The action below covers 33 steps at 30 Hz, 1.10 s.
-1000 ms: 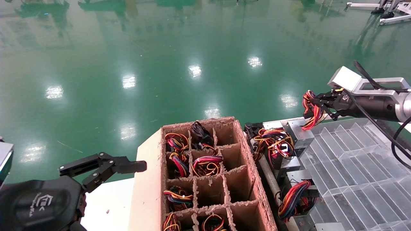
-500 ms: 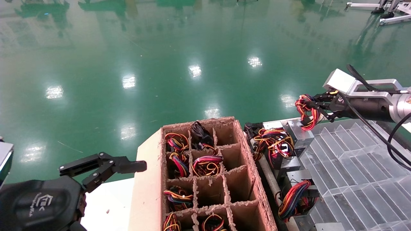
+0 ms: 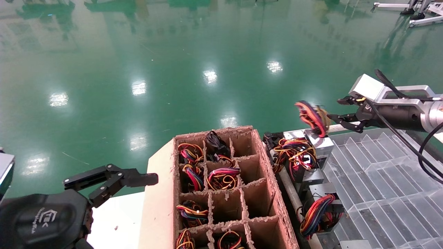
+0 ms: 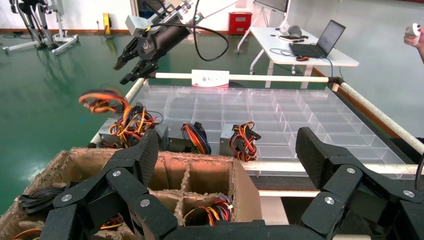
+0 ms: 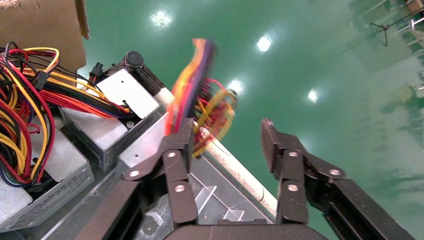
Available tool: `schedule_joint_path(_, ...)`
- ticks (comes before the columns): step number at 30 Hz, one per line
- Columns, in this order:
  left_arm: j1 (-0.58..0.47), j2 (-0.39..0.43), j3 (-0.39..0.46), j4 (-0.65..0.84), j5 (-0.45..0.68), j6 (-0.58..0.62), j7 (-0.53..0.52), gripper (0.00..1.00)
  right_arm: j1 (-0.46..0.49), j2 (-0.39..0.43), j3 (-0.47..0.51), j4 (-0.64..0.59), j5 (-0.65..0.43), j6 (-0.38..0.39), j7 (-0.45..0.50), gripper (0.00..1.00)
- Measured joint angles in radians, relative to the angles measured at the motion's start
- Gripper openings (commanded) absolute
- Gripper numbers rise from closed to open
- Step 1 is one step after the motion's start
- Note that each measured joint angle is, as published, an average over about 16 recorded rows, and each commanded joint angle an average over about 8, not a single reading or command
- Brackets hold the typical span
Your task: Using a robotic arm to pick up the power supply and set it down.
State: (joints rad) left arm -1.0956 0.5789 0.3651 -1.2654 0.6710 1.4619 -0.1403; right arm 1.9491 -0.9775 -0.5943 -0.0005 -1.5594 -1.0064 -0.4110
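Observation:
My right gripper [image 3: 335, 109] hangs open over the far left corner of the clear tray, on the robotic arm with the silver wrist box [image 3: 368, 87]. Just left of its fingers, a blurred bundle of red, orange and purple wires [image 3: 312, 118] stands up from the grey power supply [image 3: 322, 144], which rests at the tray's corner. Nothing is between the fingers. In the right wrist view the gripper [image 5: 227, 135] gapes beside the wire bundle [image 5: 197, 95], which brushes one finger [image 5: 181, 142]. The left wrist view shows that gripper [image 4: 129, 62] above the loose wires [image 4: 102, 100].
Three more grey units with wire bundles [image 3: 299, 157] [image 3: 320, 207] lie along the tray's left side. A cardboard box with dividers [image 3: 258, 162] holds several wire bundles. The clear compartment tray [image 3: 380, 180] spreads to the right. My left gripper [image 3: 110, 180] is parked open, low at the left.
My right gripper was shut on the wire bundle and moved slightly left; now it has opened and the bundle has sprung away to the left. The left arm has not moved.

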Motion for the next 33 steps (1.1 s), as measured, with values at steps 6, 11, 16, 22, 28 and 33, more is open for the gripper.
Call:
schedule_joint_path(6, 0.000, 0.000, 0.000, 0.000, 0.000, 0.000, 0.000, 1.00, 0.011, 0.016, 0.016, 0.002, 0.025, -0.030, 0.018, 1.00)
schedule_joint_path(11, 0.000, 0.000, 0.000, 0.000, 0.000, 0.000, 0.000, 1.00, -0.002, 0.037, 0.037, 0.035, 0.063, -0.064, 0.045, 1.00)
schedule_joint_path(16, 0.000, 0.000, 0.000, 0.000, 0.000, 0.000, 0.000, 1.00, -0.044, 0.062, 0.058, 0.104, 0.114, -0.097, 0.081, 1.00)
schedule_joint_path(22, 0.000, 0.000, 0.000, 0.000, 0.000, 0.000, 0.000, 1.00, -0.130, 0.094, 0.085, 0.227, 0.188, -0.137, 0.134, 1.00)
schedule_joint_path(28, 0.000, 0.000, 0.000, 0.000, 0.000, 0.000, 0.000, 1.00, -0.221, 0.127, 0.113, 0.356, 0.267, -0.180, 0.191, 1.00)
schedule_joint_path(33, 0.000, 0.000, 0.000, 0.000, 0.000, 0.000, 0.000, 1.00, -0.298, 0.155, 0.137, 0.465, 0.333, -0.216, 0.239, 1.00)
